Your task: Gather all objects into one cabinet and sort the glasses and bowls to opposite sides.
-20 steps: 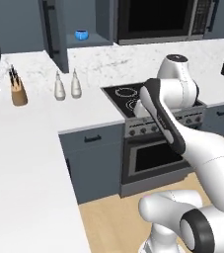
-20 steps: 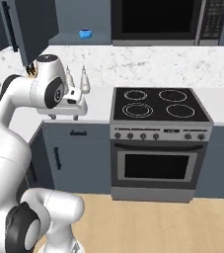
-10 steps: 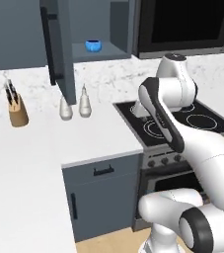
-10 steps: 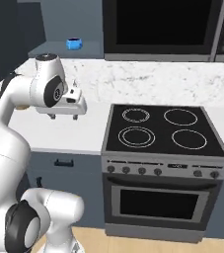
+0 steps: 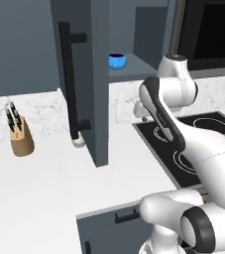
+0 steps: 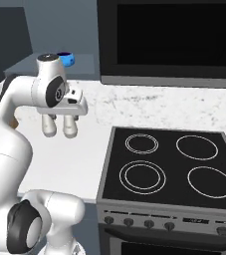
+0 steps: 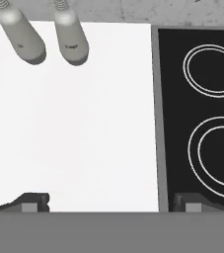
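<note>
Since the earlier frame our base has driven in and the whole view has shifted; the cabinet [image 5: 96, 74] now looms close, door swung out. Our jaws [image 7: 108, 203] hang spread and empty, pointing down at the surface [image 7: 93, 128] beside the stove [image 7: 202, 113]. One blue bowl [image 5: 117, 61] sits on the cabinet shelf, up and behind the hand.
</note>
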Robot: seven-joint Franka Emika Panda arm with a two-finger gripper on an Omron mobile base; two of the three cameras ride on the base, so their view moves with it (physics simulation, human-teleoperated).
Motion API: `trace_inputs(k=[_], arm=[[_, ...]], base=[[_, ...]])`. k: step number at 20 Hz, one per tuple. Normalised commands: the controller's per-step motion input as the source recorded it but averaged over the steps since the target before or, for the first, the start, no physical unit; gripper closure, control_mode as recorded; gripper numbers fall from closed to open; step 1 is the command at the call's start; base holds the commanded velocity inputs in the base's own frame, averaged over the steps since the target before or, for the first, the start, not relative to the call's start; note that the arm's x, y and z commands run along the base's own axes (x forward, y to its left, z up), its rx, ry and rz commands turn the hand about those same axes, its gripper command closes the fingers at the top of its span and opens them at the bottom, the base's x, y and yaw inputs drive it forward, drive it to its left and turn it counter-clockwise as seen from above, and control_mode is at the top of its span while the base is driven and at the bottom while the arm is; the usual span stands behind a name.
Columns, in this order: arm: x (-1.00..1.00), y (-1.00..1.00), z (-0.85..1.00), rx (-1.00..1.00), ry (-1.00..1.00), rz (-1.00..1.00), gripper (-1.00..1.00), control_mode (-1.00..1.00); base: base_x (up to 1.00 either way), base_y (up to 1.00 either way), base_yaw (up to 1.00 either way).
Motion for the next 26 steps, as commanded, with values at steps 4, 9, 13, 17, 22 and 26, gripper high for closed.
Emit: trace_inputs(k=[4,9,13,17,22,26], arm=[[0.0,0.0,0.0,0.0,0.0,0.0,-1.0,1.0],[0.0,0.0,0.0,0.0,0.0,0.0,-1.0,1.0],[0.0,0.0,0.0,0.0,0.0,0.0,-1.0,1.0],[0.0,0.0,0.0,0.0,0.0,0.0,-1.0,1.0],[0.0,0.0,0.0,0.0,0.0,0.0,-1.0,1.0],[0.0,0.0,0.0,0.0,0.0,0.0,-1.0,1.0]], base=[[1.0,0.35,0.05],[0.97,0.18,0.02],[0.87,0.13,0.04],[0.79,0.23,0.02],[0.52,0.16,0.02],[0.36,0.21,0.02]])
